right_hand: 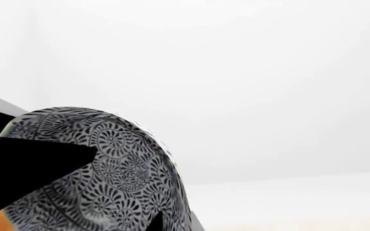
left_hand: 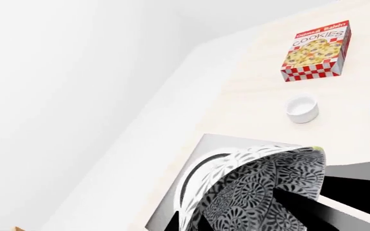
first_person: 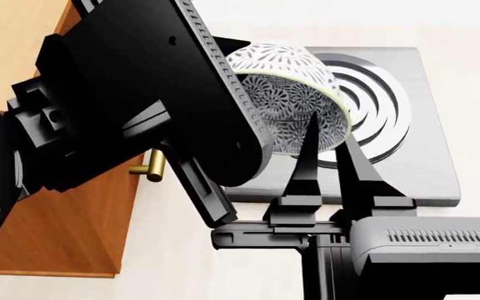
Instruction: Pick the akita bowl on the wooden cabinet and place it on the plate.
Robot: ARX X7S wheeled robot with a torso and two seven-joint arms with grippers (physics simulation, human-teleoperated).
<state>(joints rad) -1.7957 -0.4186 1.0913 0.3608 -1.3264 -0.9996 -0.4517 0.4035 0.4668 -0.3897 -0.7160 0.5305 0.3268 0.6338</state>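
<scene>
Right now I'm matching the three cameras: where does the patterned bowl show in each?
Left wrist view: akita bowl at bottom centre.
Head view: upper centre, held by the right claw.
Right wrist view: lower left.
Shared landmark: the black claw fingers crossing the bowl.

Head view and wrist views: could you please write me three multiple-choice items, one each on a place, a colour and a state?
1. The akita bowl hangs over:
A the cookie box
B the grey ringed slab
C a drawer

2. The checks on the cookie box are:
A red and white
B blue and white
C green and yellow

3. The akita bowl is:
A upright
B tipped sideways
C flat upside down

Answers:
1. B, the slab shows beneath it.
2. A, seen along the box's edge.
3. B, its rim faces sideways.
</scene>
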